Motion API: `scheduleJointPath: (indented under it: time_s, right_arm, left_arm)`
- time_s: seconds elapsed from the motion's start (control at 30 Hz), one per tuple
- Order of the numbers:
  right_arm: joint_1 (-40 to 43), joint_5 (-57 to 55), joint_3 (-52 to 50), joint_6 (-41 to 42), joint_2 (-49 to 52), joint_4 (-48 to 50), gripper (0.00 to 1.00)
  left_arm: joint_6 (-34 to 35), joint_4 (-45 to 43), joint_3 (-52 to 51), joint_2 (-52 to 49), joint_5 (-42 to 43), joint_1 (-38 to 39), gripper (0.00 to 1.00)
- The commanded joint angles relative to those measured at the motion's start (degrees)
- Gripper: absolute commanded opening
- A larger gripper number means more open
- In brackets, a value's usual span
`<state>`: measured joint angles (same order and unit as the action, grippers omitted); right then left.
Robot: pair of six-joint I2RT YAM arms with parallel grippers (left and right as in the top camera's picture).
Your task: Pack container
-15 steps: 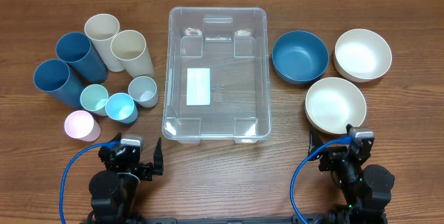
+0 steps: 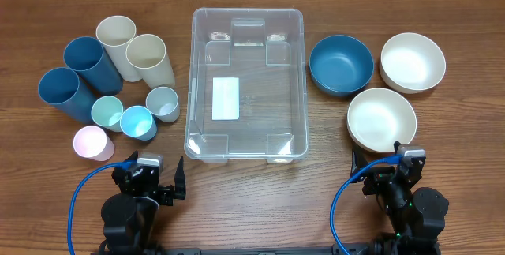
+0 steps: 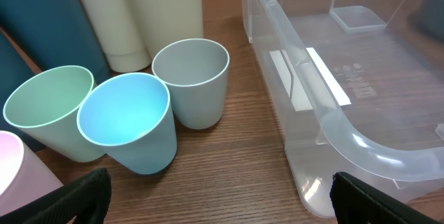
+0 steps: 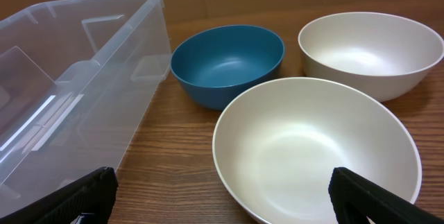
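The clear plastic container [image 2: 293,73] stands empty at the table's middle, a white label on its base; it also shows in the left wrist view [image 3: 361,141] and the right wrist view [image 4: 104,30]. Left of it stand several cups: two tall dark blue [image 2: 93,64], two tall cream [image 2: 150,58], and small grey [image 2: 162,103], light blue [image 2: 136,121], green [image 2: 106,113] and pink [image 2: 91,142]. Right of it sit a blue bowl [image 2: 341,64] and two cream bowls [image 2: 382,118] [image 2: 413,61]. My left gripper [image 2: 150,178] and right gripper [image 2: 385,162] are open and empty near the front edge.
The wooden table [image 2: 245,200] runs bare between the container and the arms. Blue cables [image 2: 79,200] loop beside each arm base at the front.
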<state>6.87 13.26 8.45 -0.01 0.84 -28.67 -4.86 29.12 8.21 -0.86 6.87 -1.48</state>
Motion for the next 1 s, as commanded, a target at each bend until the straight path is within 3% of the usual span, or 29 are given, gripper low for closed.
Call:
scheduleJointPath:
  time_s: [0.0, 0.33, 0.47, 0.63, 0.8, 0.97]
  right_arm:
    - [0.04, -0.11, -0.42, -0.04, -0.61, 0.09, 1.00]
    - [0.04, -0.04, -0.42, 0.00, -0.61, 0.09, 1.00]
    - [0.04, 8.96, -0.39, 0.33, -0.61, 0.20, 1.00]
    - [0.04, 13.64, 0.22, 9.31, -0.61, 4.63, 1.00]
    - [0.04, 7.69, 9.64, 11.19, 2.51, 3.02, 1.00]
    - [0.04, -5.20, 24.79, 11.15, 14.43, -7.43, 1.00]
  left_arm:
    - [0.15, 0.11, -0.13, 0.59, 0.22, 0.39, 1.00]
    - [0.15, 0.11, -0.13, 0.59, 0.22, 0.39, 1.00]
    - [0.15, 0.11, -0.13, 0.59, 0.22, 0.39, 1.00]
    - [0.15, 0.11, -0.13, 0.59, 0.22, 0.39, 1.00]
    - [0.17, 0.09, -0.13, 0.59, 0.22, 0.39, 1.00]
    - [0.15, 0.11, -0.13, 0.59, 0.24, 0.39, 1.00]
